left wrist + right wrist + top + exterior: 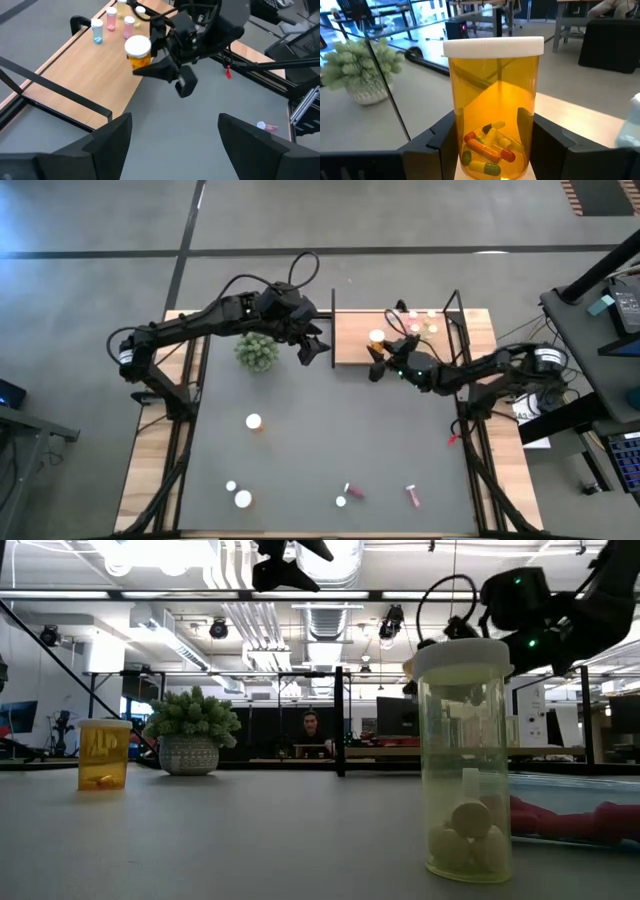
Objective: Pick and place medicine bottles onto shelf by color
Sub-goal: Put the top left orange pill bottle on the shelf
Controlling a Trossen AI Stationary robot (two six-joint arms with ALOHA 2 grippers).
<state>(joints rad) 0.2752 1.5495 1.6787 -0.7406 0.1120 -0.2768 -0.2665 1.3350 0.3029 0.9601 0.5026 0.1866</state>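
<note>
My right gripper (376,356) is shut on a large orange medicine bottle (492,100) with a white cap, over the near left part of the wooden shelf (352,338). The bottle also shows in the left wrist view (138,52). My left gripper (172,145) is open and empty, in the air just left of the shelf (315,346). Blue and pink vials (97,30) stand upright on their bases at the shelf's far end. More bottles stand or lie on the dark table: an orange one (254,422), white-capped ones (243,500) and pink ones (412,496). My right gripper pinches the orange bottle's lower wall (457,135) between its two fingers, one on each side. The fingers (540,145) come roughly level from the table's right and near side. The bottle stands upright, cap up, by the shelf's near edge; I cannot tell whether its base touches the board.
A fuzzy green plant in a pot (257,351) stands on the table left of the shelf, under my left arm. Black rods (65,97) edge the shelf. A yellow-green bottle (464,760) stands close to the low camera. A person sits in the room beyond the table.
</note>
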